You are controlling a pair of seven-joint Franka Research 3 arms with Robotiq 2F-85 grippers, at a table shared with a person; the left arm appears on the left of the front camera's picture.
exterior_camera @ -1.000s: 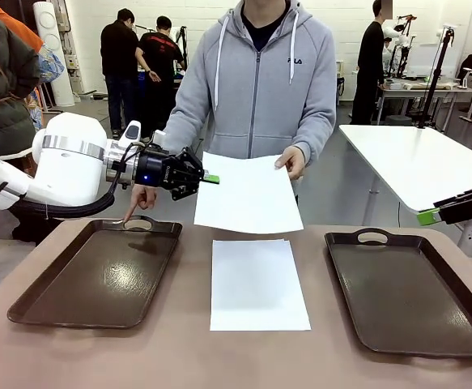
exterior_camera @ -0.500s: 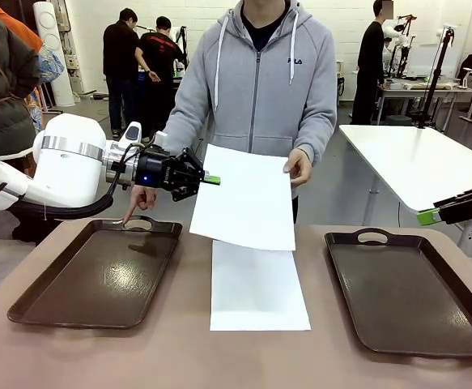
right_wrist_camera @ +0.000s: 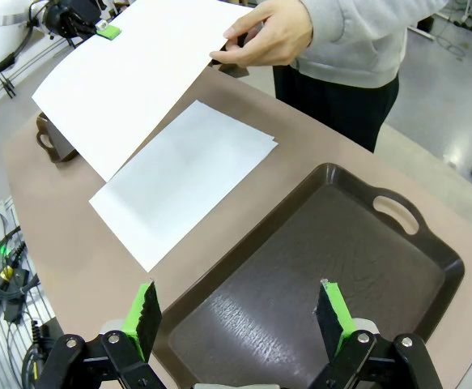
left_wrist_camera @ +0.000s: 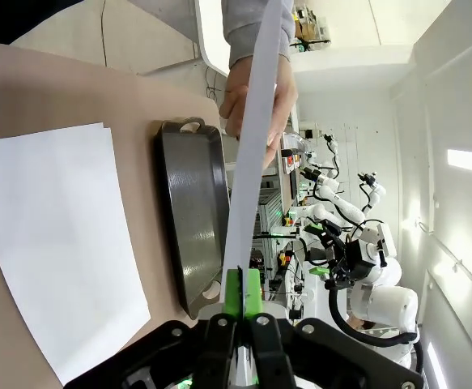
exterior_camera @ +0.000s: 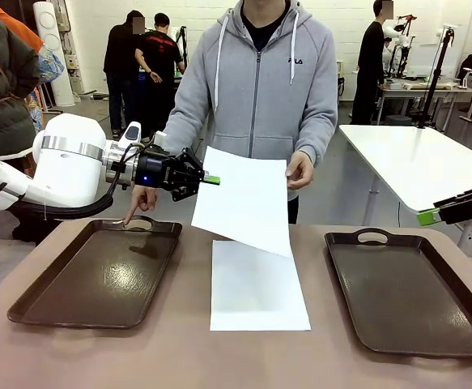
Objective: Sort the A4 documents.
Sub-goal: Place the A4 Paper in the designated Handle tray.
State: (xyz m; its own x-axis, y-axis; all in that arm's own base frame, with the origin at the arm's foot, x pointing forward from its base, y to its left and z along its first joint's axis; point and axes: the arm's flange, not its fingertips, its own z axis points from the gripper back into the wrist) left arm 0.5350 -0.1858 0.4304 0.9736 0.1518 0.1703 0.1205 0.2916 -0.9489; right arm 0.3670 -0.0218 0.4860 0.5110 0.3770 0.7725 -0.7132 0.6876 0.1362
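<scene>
**One sheet in the air, shared between robot and person**

The left gripper (exterior_camera: 209,179) is up above the far edge of the tabletop (exterior_camera: 187,356), and its green pads are pressed together on the left edge of the raised A4 sheet (exterior_camera: 244,198). From the left wrist view that sheet (left_wrist_camera: 252,138) runs edge-on straight out of the closed fingertips (left_wrist_camera: 234,293), a thin white line. At the other side, the person's hand (exterior_camera: 300,170) pinches the sheet's right edge near the top corner. So the paper hangs between the two, tilted, with its lower corner dipping over the far end of the flat A4 sheets (exterior_camera: 258,285).

Those flat sheets lie in the middle of the tabletop, one short edge close to the far edge (at least two of them, going by the slightly offset edges). They sit between the two trays, touching neither.

The left tray (exterior_camera: 98,279) lies toward the left edge of the tabletop. The person's other hand (exterior_camera: 141,199) points down at the handle on its far end, a fingertip on the rim.

The right tray (exterior_camera: 414,296) lies toward the right edge. The right gripper (right_wrist_camera: 240,312) hovers over its near end, fingers spread wide apart with nothing between them.
</scene>
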